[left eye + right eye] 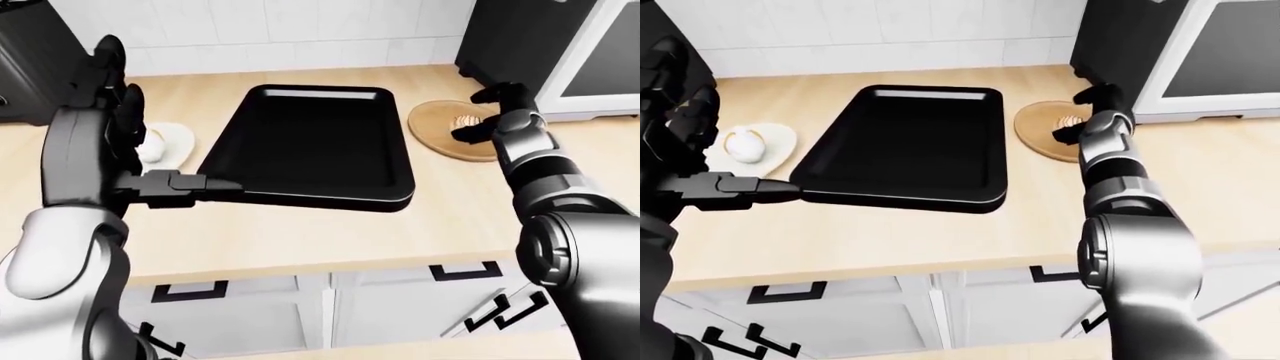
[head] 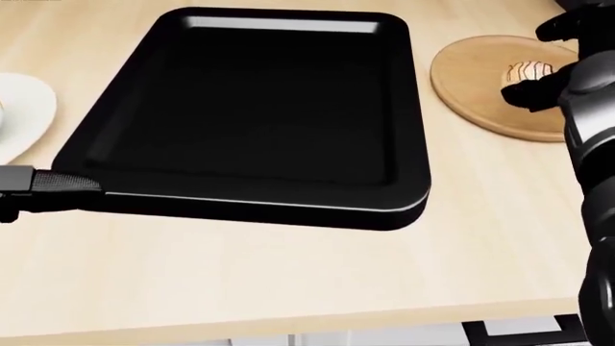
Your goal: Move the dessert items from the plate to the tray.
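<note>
1. Head view shows the dessert (image 2: 530,71), a pale bun with brown icing lines, lying on the round wooden plate (image 2: 481,94) at the far right of the counter (image 2: 288,274).
2. My right hand (image 2: 548,61) is over the plate's right side. One dark finger (image 2: 524,94) sits just near of the dessert and another arches over its far side. The fingers are spread and I cannot see them closed round it; whether they touch it I cannot tell.
3. I see the black tray (image 1: 310,146) just left of the plate, not touching it.
4. My left hand (image 1: 165,184) is extended toward the tray's near-left corner. I cannot tell whether it grips the rim or how far it is open.
5. A white saucer (image 1: 775,142) carrying a white, egg-like item (image 1: 745,145) lies left of the tray.
</note>
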Robot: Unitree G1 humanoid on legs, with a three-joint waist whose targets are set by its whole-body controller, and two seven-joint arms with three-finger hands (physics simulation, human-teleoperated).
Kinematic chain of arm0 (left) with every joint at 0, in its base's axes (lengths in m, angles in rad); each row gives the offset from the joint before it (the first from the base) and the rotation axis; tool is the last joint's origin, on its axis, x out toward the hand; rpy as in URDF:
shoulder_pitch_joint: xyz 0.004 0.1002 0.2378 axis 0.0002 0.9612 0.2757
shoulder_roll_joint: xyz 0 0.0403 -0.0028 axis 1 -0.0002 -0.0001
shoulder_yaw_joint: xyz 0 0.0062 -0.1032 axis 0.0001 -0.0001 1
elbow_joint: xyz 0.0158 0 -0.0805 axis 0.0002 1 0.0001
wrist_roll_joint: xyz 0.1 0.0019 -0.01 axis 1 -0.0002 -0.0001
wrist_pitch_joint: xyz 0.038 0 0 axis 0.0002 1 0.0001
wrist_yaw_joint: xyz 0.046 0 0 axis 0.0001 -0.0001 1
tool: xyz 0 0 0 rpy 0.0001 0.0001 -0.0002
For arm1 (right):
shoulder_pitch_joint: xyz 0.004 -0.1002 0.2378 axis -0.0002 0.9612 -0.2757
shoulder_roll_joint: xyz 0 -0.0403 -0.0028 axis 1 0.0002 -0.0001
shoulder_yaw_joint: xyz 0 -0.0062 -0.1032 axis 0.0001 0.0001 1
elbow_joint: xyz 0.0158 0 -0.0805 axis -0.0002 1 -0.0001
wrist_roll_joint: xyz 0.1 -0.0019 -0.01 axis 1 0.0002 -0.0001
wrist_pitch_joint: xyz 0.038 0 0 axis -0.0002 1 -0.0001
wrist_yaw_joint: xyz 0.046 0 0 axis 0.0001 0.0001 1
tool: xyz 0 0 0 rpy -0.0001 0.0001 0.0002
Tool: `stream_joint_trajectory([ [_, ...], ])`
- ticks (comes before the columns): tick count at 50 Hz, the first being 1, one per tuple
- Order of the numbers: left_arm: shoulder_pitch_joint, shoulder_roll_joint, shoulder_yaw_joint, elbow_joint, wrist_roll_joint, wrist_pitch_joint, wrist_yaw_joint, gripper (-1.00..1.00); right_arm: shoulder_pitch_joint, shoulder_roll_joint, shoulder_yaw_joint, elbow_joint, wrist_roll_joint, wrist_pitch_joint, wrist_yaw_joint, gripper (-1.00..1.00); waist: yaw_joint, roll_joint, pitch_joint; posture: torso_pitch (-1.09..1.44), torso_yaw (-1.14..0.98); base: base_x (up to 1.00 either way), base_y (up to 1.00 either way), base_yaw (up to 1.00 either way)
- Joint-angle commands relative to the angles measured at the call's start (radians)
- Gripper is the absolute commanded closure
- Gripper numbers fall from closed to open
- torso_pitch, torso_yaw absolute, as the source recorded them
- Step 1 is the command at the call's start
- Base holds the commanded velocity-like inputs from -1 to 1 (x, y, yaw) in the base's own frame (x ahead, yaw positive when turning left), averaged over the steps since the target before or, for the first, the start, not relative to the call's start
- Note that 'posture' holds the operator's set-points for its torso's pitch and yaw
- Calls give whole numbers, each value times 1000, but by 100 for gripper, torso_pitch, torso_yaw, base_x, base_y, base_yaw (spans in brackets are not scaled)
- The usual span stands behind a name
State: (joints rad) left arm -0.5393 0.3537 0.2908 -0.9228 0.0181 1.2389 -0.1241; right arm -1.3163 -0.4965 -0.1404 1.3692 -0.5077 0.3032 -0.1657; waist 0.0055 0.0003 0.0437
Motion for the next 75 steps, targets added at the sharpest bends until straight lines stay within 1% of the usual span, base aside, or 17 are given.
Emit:
stream_joint_trajectory([
  [1,-24,11,8,-23,6,-22,4,-100,-43,-9,3,-41,-14,-33,-5,-15,2,-3,-27,0,0,0,0,0],
  [12,-25,14,20,-39,3,-10,-2,-100,-35,2,11,-40,-49,-42,-2,-7,2,-3,-27,0,0,0,0,0],
  [17,-27,15,23,-43,1,-3,-3,-100,-33,4,13,-39,-60,-49,-4,7,3,-4,-26,0,0,0,0,0],
  [25,-31,21,35,-48,-8,4,-5,-100,-23,14,21,-38,-84,-56,8,13,3,-4,-26,0,0,0,0,0],
  [29,-29,23,37,-46,-10,1,-3,-100,-24,16,22,-38,-92,-60,7,20,3,-4,-27,0,0,0,0,0],
  [31,-28,22,39,-48,-13,2,-3,-100,-23,17,23,-39,-97,-62,7,27,3,-5,-28,0,0,0,0,0],
  [34,-26,22,42,-50,-16,2,-2,-100,-22,17,22,-39,-99,-67,6,44,3,-5,-28,0,0,0,0,0],
  [39,-19,21,39,-53,-16,0,3,-100,-24,20,20,-39,-102,-80,2,53,4,-5,-28,0,0,0,0,0],
  [41,-18,21,40,-51,-17,-2,3,-100,-23,22,20,-39,-102,-83,-3,73,4,-5,-28,0,0,0,0,0],
  [42,-17,21,40,-53,-17,-1,4,-100,-22,22,20,-39,-103,-85,-6,87,4,-5,-28,0,0,0,0,0],
  [44,-16,21,41,-56,-18,0,4,-100,-23,22,19,-39,-103,-85,-6,100,4,-5,-28,0,0,0,0,0],
  [64,-15,18,34,-41,-16,-11,9,-100,-64,11,7,-47,-67,-92,-1,100,7,-5,-25,0,0,0,0,0],
  [69,-22,23,34,-42,-17,-4,9,-100,-92,13,14,-54,-62,-88,14,100,7,-3,-23,0,0,0,0,0],
  [75,-21,24,40,-45,-20,-1,6,-100,-136,38,35,-66,-71,-96,31,100,4,0,-21,0,0,0,0,0],
])
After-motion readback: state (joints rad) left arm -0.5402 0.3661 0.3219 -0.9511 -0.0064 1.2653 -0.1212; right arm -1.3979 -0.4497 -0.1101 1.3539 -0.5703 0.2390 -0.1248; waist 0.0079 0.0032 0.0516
